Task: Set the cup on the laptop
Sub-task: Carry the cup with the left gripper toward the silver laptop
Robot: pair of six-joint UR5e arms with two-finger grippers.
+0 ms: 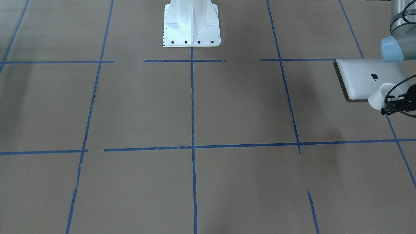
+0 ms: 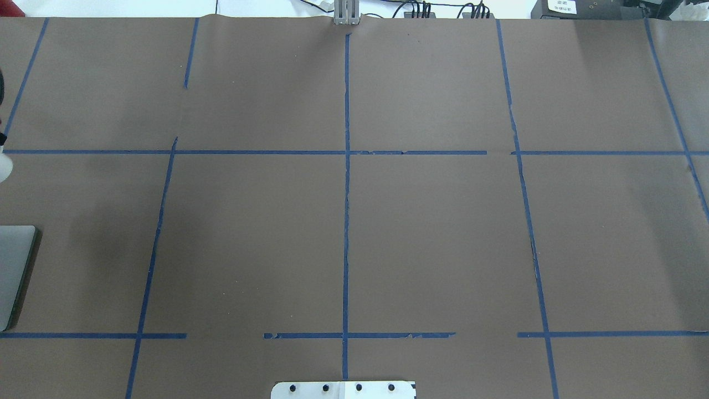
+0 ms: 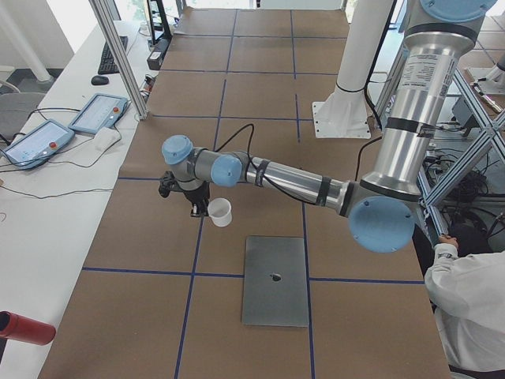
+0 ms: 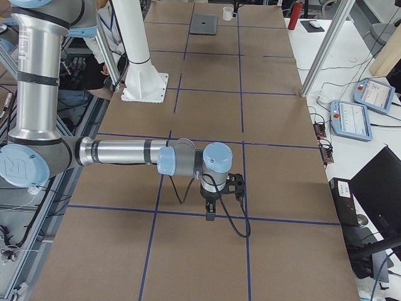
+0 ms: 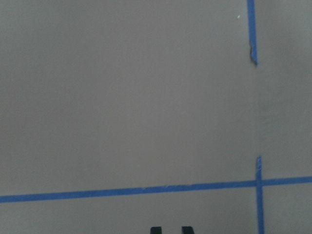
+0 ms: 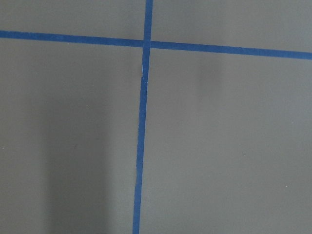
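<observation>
Laptop (image 1: 360, 79) and cup (image 1: 377, 97) show frontally, not from wrists; left, right jaws' state untellable.

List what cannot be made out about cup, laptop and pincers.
- Whether the left pincer grips the cup: front-facing view, right edge cuts it off.
- Most of the laptop: overhead view, cut by the left edge.
- Whether the right pincer is open: front-facing view, out of frame.

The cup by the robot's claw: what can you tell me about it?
The cup is small, plain white and smooth, open end up, and its inside looks empty. It seems lifted off the brown table, gripped at one side by the left claw. It is near the laptop, not resting on it.
</observation>
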